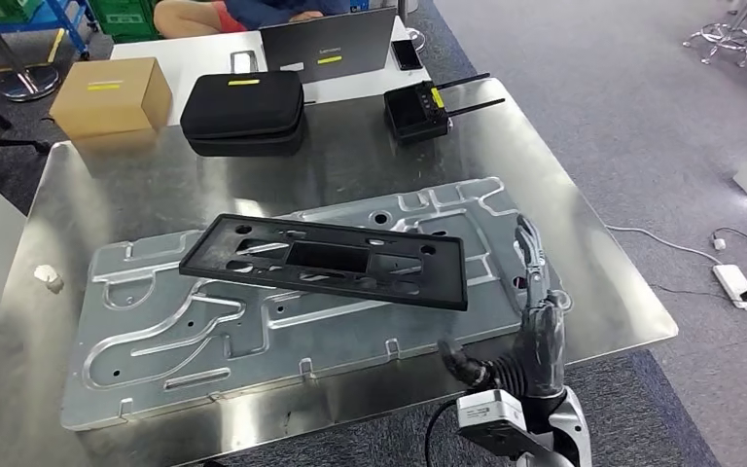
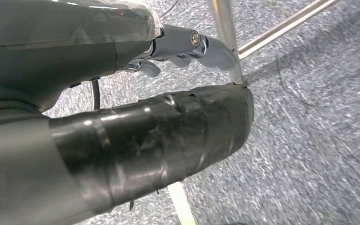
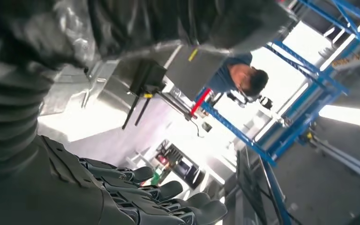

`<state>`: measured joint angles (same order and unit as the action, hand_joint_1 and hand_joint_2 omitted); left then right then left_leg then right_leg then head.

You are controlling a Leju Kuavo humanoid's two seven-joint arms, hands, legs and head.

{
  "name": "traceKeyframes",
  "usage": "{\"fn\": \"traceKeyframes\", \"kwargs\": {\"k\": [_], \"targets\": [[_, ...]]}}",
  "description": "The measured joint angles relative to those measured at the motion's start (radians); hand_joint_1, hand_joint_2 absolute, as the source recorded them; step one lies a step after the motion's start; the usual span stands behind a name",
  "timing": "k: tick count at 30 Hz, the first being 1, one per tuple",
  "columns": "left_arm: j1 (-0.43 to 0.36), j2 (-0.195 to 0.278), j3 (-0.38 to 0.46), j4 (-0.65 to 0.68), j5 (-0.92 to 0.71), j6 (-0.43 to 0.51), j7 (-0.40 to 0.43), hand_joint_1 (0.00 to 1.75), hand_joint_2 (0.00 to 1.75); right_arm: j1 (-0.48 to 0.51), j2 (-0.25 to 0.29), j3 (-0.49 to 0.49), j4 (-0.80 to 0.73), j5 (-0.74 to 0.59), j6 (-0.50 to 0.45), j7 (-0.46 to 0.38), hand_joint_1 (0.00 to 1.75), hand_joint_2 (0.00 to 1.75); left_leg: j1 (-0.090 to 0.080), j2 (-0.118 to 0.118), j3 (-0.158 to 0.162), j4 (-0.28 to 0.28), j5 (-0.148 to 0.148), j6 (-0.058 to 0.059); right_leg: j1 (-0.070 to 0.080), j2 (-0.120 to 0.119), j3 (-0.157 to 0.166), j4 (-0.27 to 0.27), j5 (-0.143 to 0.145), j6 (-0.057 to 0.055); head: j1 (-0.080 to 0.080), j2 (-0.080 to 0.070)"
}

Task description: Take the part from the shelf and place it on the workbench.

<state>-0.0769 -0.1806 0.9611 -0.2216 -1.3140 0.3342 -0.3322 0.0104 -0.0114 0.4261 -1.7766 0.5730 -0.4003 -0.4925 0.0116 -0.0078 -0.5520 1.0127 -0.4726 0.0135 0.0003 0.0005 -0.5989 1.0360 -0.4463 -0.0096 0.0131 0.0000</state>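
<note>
The part, a long flat black frame with cut-outs, lies across a large machined silver plate on the steel workbench. My right hand stands just beyond the frame's right end, at the plate's right edge. Its fingers stretch forward and hold nothing, apart from the frame. The right wrist view shows the same fingers spread out with nothing in them. My left hand hangs over grey carpet, with a free gap between its taped thumb and fingers.
At the bench's far side stand a cardboard box, a black zip case, a laptop and a black radio with antennas. A person sits behind them. A small white scrap lies near the left edge.
</note>
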Motion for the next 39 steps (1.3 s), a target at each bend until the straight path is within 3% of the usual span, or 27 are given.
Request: {"fn": "traceKeyframes", "kwargs": {"k": [2, 3, 5, 6, 7, 8, 11, 12, 15, 17, 19, 21, 22, 23, 24, 26, 28, 31, 32, 34, 36, 37, 38, 39], "targets": [[0.0, -0.002, 0.001, 0.0, 0.001, 0.003, 0.002, 0.0, 0.0, 0.018, 0.005, -0.013, -0.021, -0.001, -0.01, -0.005, 0.0, 0.0, 0.005, 0.002, -0.002, -0.009, 0.014, 0.014, -0.001, 0.001, -0.012, 0.029, -0.027, 0.009, 0.001, 0.0], [0.0, -0.003, 0.002, 0.0, 0.002, 0.004, 0.002, 0.0, 0.0, 0.026, 0.007, -0.019, -0.03, -0.002, -0.014, -0.008, 0.0, 0.0, 0.007, 0.004, -0.006, -0.013, 0.021, 0.02, -0.003, 0.001, -0.029, 0.071, -0.06, 0.013, 0.002, 0.0], [0.001, -0.003, 0.003, 0.0, 0.002, 0.005, 0.004, 0.0, 0.0, 0.039, 0.009, -0.028, -0.04, -0.004, -0.019, -0.011, 0.0, 0.0, 0.007, 0.006, -0.018, -0.012, 0.028, 0.025, -0.008, 0.002, -0.076, 0.196, -0.138, 0.021, 0.003, 0.0], [0.001, -0.003, 0.003, 0.0, 0.003, 0.005, 0.004, 0.0, 0.0, 0.045, 0.009, -0.032, -0.042, -0.005, -0.02, -0.012, 0.0, 0.0, 0.007, 0.007, -0.024, -0.011, 0.032, 0.024, -0.011, 0.001, -0.093, 0.247, -0.162, 0.025, 0.003, 0.0], [0.002, -0.003, 0.004, 0.0, 0.003, 0.005, 0.005, 0.0, 0.0, 0.05, 0.01, -0.035, -0.044, -0.007, -0.021, -0.013, 0.0, 0.0, 0.007, 0.007, -0.031, -0.009, 0.035, 0.022, -0.013, 0.001, -0.093, 0.265, -0.166, 0.027, 0.003, 0.0], [0.002, -0.004, 0.004, 0.0, 0.003, 0.005, 0.006, 0.0, 0.0, 0.054, 0.01, -0.036, -0.047, -0.01, -0.023, -0.015, 0.0, 0.0, 0.007, 0.007, -0.036, -0.006, 0.038, 0.02, -0.015, 0.001, -0.075, 0.245, -0.152, 0.028, 0.003, 0.0], [0.002, -0.004, 0.004, 0.0, 0.003, 0.005, 0.008, 0.0, 0.0, 0.061, 0.014, -0.04, -0.057, -0.017, -0.027, -0.017, 0.0, 0.0, 0.006, 0.007, -0.048, 0.004, 0.043, 0.01, -0.016, 0.0, 0.044, 0.05, -0.084, 0.024, 0.003, 0.0], [0.001, -0.004, 0.004, 0.0, 0.003, 0.005, 0.009, 0.0, 0.0, 0.063, 0.015, -0.041, -0.06, -0.018, -0.027, -0.017, 0.0, 0.0, 0.005, 0.006, -0.049, 0.006, 0.045, 0.004, -0.014, 0.001, 0.066, 0.008, -0.074, 0.021, 0.003, 0.0], [0.002, -0.005, 0.005, 0.0, 0.004, 0.005, 0.013, 0.0, 0.0, 0.073, 0.019, -0.045, -0.064, -0.025, -0.029, -0.019, 0.0, 0.0, 0.003, 0.005, -0.05, 0.002, 0.056, -0.017, -0.008, 0.003, 0.066, -0.008, -0.061, 0.006, 0.002, 0.0], [0.003, -0.005, 0.006, 0.0, 0.004, 0.005, 0.015, 0.0, 0.0, 0.078, 0.023, -0.047, -0.065, -0.032, -0.029, -0.02, 0.0, 0.0, 0.005, 0.005, -0.061, 0.019, 0.039, -0.027, -0.011, 0.0, 0.059, -0.014, -0.047, -0.009, 0.002, 0.0], [0.003, -0.005, 0.011, 0.0, 0.004, 0.006, 0.017, 0.0, 0.0, 0.083, 0.029, -0.05, -0.065, -0.038, -0.028, -0.022, 0.0, 0.0, 0.008, 0.005, -0.094, 0.106, -0.031, -0.033, -0.013, -0.003, 0.047, -0.016, -0.034, -0.022, 0.001, 0.0], [0.004, -0.005, 0.017, 0.0, 0.006, 0.006, 0.018, 0.0, 0.0, 0.095, 0.033, -0.057, -0.065, -0.042, -0.032, -0.027, 0.0, 0.0, 0.008, 0.005, -0.134, 0.23, -0.106, -0.035, -0.008, -0.006, 0.03, -0.013, -0.025, -0.028, 0.001, 0.0], [0.005, -0.005, 0.02, 0.0, 0.007, 0.006, 0.019, 0.0, 0.0, 0.103, 0.034, -0.06, -0.064, -0.045, -0.037, -0.031, 0.0, 0.0, 0.007, 0.005, -0.139, 0.264, -0.12, -0.034, -0.005, -0.007, 0.023, -0.011, -0.021, -0.029, 0.001, 0.0], [0.006, -0.005, 0.021, 0.0, 0.009, 0.006, 0.019, 0.0, 0.0, 0.11, 0.036, -0.065, -0.065, -0.048, -0.044, -0.036, 0.0, 0.0, 0.007, 0.005, -0.127, 0.263, -0.116, -0.031, -0.003, -0.007, 0.016, -0.009, -0.018, -0.029, 0.001, 0.0], [0.007, -0.005, 0.022, 0.0, 0.011, 0.007, 0.02, 0.0, 0.0, 0.117, 0.039, -0.07, -0.066, -0.051, -0.051, -0.041, 0.0, 0.0, 0.006, 0.005, -0.095, 0.224, -0.096, -0.027, -0.001, -0.007, 0.01, -0.007, -0.015, -0.029, 0.001, 0.0], [0.007, -0.004, 0.024, 0.0, 0.014, 0.008, 0.022, 0.0, 0.0, 0.128, 0.046, -0.08, -0.073, -0.056, -0.063, -0.048, 0.0, 0.0, 0.0, 0.005, -0.01, 0.09, -0.051, -0.014, 0.004, -0.007, 0.004, -0.002, -0.01, -0.026, 0.001, 0.0], [0.006, -0.002, 0.025, 0.0, 0.015, 0.008, 0.023, 0.0, 0.0, 0.138, 0.05, -0.089, -0.081, -0.058, -0.07, -0.052, 0.0, 0.0, -0.007, 0.006, 0.035, 0.005, -0.034, -0.002, 0.005, -0.008, 0.0, 0.001, -0.005, -0.018, 0.001, 0.0], [0.008, -0.003, 0.026, 0.0, 0.016, 0.008, 0.023, 0.0, 0.0, 0.151, 0.055, -0.099, -0.092, -0.061, -0.078, -0.054, 0.0, 0.0, -0.007, 0.008, 0.035, -0.014, -0.02, 0.009, 0.003, -0.008, -0.002, 0.001, 0.003, 0.0, 0.001, 0.0], [0.009, -0.004, 0.027, 0.0, 0.016, 0.008, 0.023, 0.0, 0.0, 0.155, 0.056, -0.103, -0.097, -0.062, -0.082, -0.056, 0.0, 0.0, -0.004, 0.01, 0.034, -0.02, -0.011, 0.015, 0.003, -0.006, -0.006, 0.01, -0.008, 0.006, 0.002, 0.0], [0.008, -0.005, 0.028, 0.0, 0.018, 0.009, 0.023, 0.0, 0.0, 0.163, 0.058, -0.115, -0.104, -0.067, -0.087, -0.058, 0.0, 0.0, 0.001, 0.014, 0.025, -0.027, 0.006, 0.026, -0.001, -0.003, -0.035, 0.082, -0.069, 0.015, 0.003, 0.0], [0.009, -0.005, 0.029, 0.0, 0.02, 0.009, 0.022, 0.0, 0.0, 0.171, 0.058, -0.125, -0.106, -0.073, -0.09, -0.062, 0.0, 0.0, 0.001, 0.016, 0.008, -0.024, 0.016, 0.029, -0.007, -0.002, -0.081, 0.209, -0.146, 0.025, 0.004, 0.0], [0.009, -0.005, 0.03, 0.0, 0.021, 0.009, 0.022, 0.0, 0.0, 0.177, 0.058, -0.131, -0.106, -0.077, -0.091, -0.064, 0.0, 0.0, 0.001, 0.016, -0.001, -0.022, 0.019, 0.028, -0.011, -0.002, -0.093, 0.253, -0.164, 0.029, 0.004, 0.0], [0.01, -0.005, 0.031, 0.0, 0.023, 0.009, 0.022, 0.0, 0.0, 0.182, 0.058, -0.137, -0.106, -0.081, -0.092, -0.066, 0.0, 0.0, 0.001, 0.016, -0.008, -0.018, 0.023, 0.026, -0.014, -0.002, -0.088, 0.262, -0.163, 0.032, 0.004, 0.0], [0.011, -0.006, 0.033, 0.0, 0.025, 0.009, 0.022, 0.0, 0.0, 0.186, 0.059, -0.143, -0.106, -0.086, -0.093, -0.068, 0.0, 0.0, 0.001, 0.016, -0.014, -0.015, 0.026, 0.023, -0.017, -0.002, -0.06, 0.228, -0.144, 0.034, 0.004, 0.0]]}}
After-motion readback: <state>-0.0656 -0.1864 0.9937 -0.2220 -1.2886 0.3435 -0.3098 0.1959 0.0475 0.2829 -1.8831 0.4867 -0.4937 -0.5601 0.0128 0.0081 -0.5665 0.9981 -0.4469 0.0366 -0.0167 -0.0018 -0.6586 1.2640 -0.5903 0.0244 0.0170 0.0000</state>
